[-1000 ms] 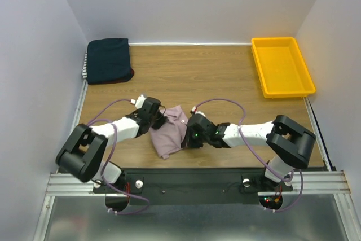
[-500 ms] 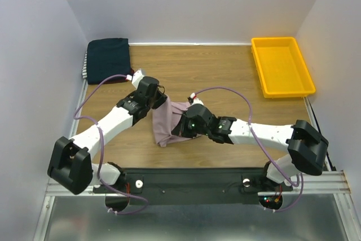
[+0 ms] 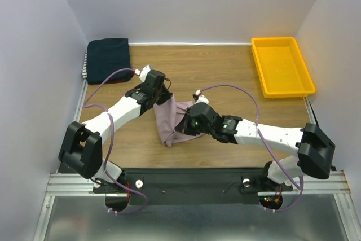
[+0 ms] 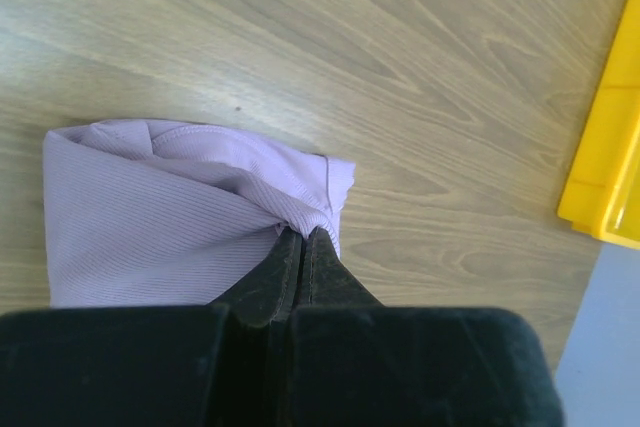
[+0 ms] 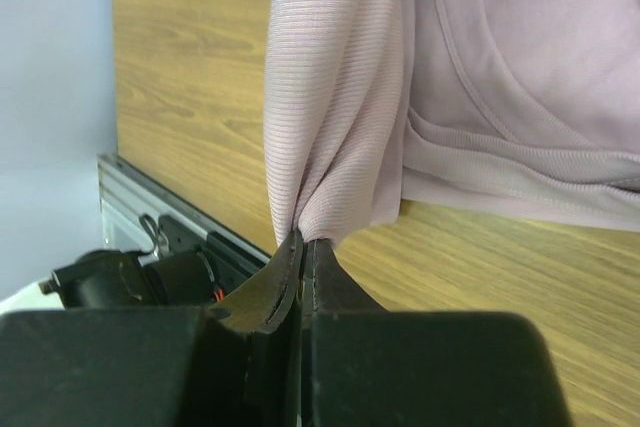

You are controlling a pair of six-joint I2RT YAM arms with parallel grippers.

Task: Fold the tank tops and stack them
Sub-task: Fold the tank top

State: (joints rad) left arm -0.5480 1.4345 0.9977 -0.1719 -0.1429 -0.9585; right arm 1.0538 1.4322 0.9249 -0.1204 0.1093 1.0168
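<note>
Near the middle of the table [image 3: 225,77], a little toward the lower left of the overhead view, the pink tank top [image 3: 168,122] was drawn out between the two arms. It was partly raised, held above the table by both grippers. The left jaws were pressed fully together on a bunched edge at the garment's upper end, and the left wrist view showed ribbed cloth puckering tightly right at their tips. The right jaws were likewise clamped shut on a fold of the same top, lower and further right, with fabric falling away from them in long soft pleats. The folded stack [image 3: 108,59], dark navy uppermost, sat in the upper left corner, well apart from the pink one. The yellow tray [image 3: 282,67] sat in the upper right.

From the way it draped, the top seemed light, limp and somewhat stretchy. It would sag wherever it was unsupported and hold no shape of its own. The ribbed knit probably gave the jaws decent friction, and nothing about it looked breakable. The better holds seemed to be the hemmed edges or strap seams, taken at two well-spaced corners so the cloth could be tensioned flat. A pinch in the gathered middle would likely catch several layers and leave creases.
</note>
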